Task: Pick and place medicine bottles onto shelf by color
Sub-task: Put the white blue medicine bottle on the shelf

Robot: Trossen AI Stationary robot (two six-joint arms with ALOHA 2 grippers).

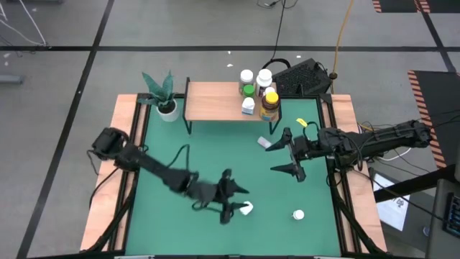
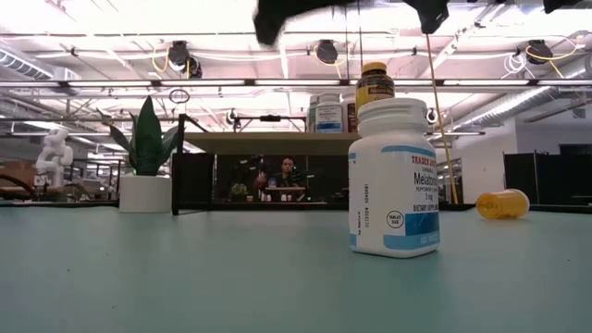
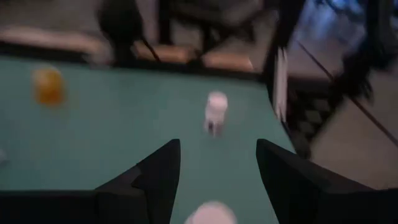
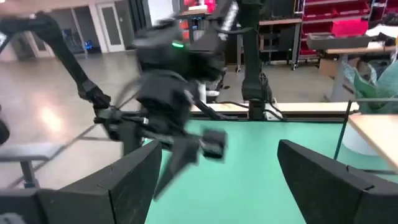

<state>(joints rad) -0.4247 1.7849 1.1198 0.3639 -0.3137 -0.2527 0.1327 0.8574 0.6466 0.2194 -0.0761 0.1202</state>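
My left gripper (image 1: 237, 201) (image 3: 217, 163) is open over the near middle of the green table. A white bottle (image 1: 246, 209) (image 3: 211, 214) stands just past its fingertips, low between them in the left wrist view. A second white bottle (image 1: 298, 214) (image 2: 393, 176) (image 3: 215, 112) stands farther right. My right gripper (image 1: 287, 153) (image 4: 217, 168) is open and empty, right of centre. Beside it lies a pale bottle (image 1: 264, 142). An orange bottle (image 1: 303, 123) (image 2: 502, 203) lies on its side. The wooden shelf (image 1: 215, 102) (image 2: 277, 141) carries white, green and amber bottles (image 1: 259, 92) at its right end.
A potted plant (image 1: 164, 97) (image 2: 148, 148) stands left of the shelf at the far edge. A black keyboard (image 1: 302, 75) lies behind the table's far right corner. Wooden rails (image 1: 128, 144) run along both sides. Open green surface lies left and in the middle.
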